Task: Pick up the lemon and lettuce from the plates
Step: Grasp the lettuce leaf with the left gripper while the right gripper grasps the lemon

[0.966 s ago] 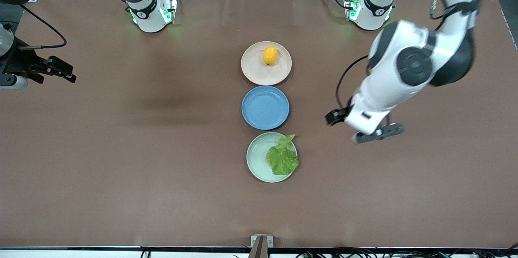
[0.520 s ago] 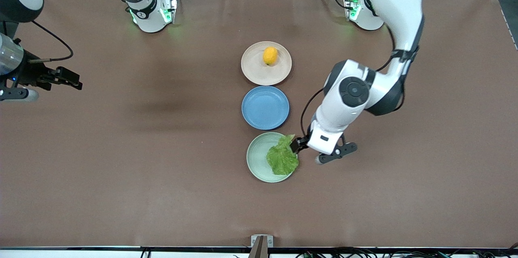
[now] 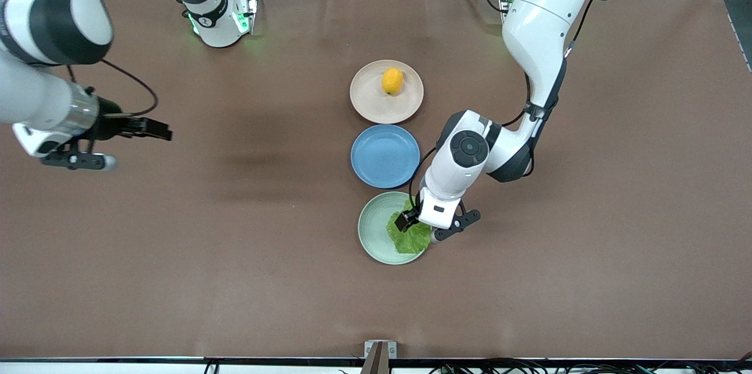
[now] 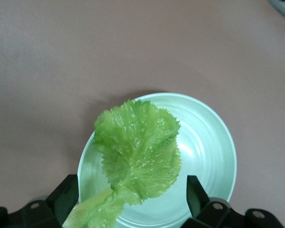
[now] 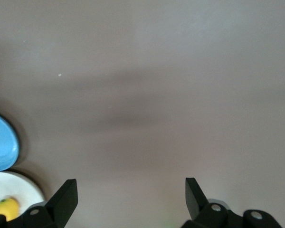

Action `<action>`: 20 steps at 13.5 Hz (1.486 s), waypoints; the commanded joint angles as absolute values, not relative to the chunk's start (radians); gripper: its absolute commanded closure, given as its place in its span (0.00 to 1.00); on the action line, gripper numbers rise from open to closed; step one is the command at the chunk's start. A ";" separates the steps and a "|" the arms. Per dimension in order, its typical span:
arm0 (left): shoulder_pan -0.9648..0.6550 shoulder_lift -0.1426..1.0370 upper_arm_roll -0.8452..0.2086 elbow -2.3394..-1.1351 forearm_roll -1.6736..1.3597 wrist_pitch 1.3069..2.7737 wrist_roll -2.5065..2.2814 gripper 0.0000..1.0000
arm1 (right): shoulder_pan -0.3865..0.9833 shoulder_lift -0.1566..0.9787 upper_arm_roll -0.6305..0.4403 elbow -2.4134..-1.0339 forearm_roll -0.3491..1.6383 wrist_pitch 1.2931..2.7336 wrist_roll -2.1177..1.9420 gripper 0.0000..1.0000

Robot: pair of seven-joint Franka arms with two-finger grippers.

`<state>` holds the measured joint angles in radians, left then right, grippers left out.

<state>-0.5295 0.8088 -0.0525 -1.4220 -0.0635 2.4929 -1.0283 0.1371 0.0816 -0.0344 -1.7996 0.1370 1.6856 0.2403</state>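
Note:
The lemon (image 3: 392, 81) lies on the beige-pink plate (image 3: 364, 101), the plate farthest from the front camera. The lettuce (image 3: 413, 237) lies on the mint green plate (image 3: 370, 227), the nearest one. My left gripper (image 3: 409, 219) is open, low over the lettuce. In the left wrist view its fingers (image 4: 66, 194) stand on either side of the lettuce (image 4: 137, 147) at its stem end, over the green plate (image 4: 209, 147). My right gripper (image 3: 154, 128) is open and empty over bare table toward the right arm's end. The right wrist view shows the lemon (image 5: 7, 207) on the beige-pink plate (image 5: 26, 190).
An empty blue plate (image 3: 385, 156) sits between the two task plates; its edge also shows in the right wrist view (image 5: 0, 142). Brown table cover lies all around. A small mount (image 3: 379, 350) sits at the table's near edge.
My left arm has swung from beside the plates to over the green plate, and its gripper has come down over the lettuce. My right gripper has moved toward the plates.

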 commanded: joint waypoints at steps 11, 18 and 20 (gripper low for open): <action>-0.534 0.858 -0.049 -1.397 -0.081 2.494 -1.039 0.46 | 0.905 0.178 -0.038 -2.089 0.141 2.310 1.232 0.00; -0.534 0.856 -0.049 -1.397 -0.078 2.494 -1.037 0.79 | 1.135 0.428 -0.046 -2.075 0.121 2.591 1.434 0.02; -0.535 0.856 -0.049 -1.397 -0.080 2.494 -1.039 0.93 | 1.173 0.445 -0.049 -2.075 0.114 2.609 1.477 0.01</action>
